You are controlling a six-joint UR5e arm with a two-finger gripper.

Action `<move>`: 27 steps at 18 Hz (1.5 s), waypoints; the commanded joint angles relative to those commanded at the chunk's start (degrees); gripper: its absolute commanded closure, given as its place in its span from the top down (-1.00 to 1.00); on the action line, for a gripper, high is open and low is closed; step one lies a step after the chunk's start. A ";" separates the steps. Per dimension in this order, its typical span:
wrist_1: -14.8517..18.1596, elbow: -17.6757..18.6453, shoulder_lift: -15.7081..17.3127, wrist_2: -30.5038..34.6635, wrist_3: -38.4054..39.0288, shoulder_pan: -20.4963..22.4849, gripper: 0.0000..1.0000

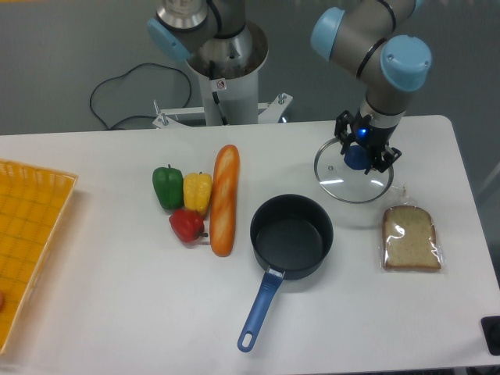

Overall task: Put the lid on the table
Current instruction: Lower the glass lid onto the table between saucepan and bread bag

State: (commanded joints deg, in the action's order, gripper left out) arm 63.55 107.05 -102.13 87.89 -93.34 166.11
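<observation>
The round clear glass lid [341,181] with a thin metal rim is at the back right of the table, between the pot and the sliced bread. Its blue knob [357,159] sits between the fingers of my gripper [361,151], which comes straight down from above and is shut on it. Whether the rim touches the white tabletop or hovers just above it, I cannot tell.
A dark saucepan [291,236] with a blue handle stands just front-left of the lid. Bagged sliced bread [409,239] lies front-right of it. A baguette [224,198] and green, yellow and red peppers [183,201] lie mid-table. A yellow woven tray [27,242] is at the left edge.
</observation>
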 joint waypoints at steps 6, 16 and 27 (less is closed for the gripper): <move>-2.82 2.11 -0.17 0.00 0.00 0.00 0.24; -2.90 2.29 -0.26 0.00 0.09 0.09 0.23; -3.61 3.08 -0.53 0.18 0.17 0.44 0.24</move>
State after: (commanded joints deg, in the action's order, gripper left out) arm 59.94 110.12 -102.66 88.07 -93.17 166.55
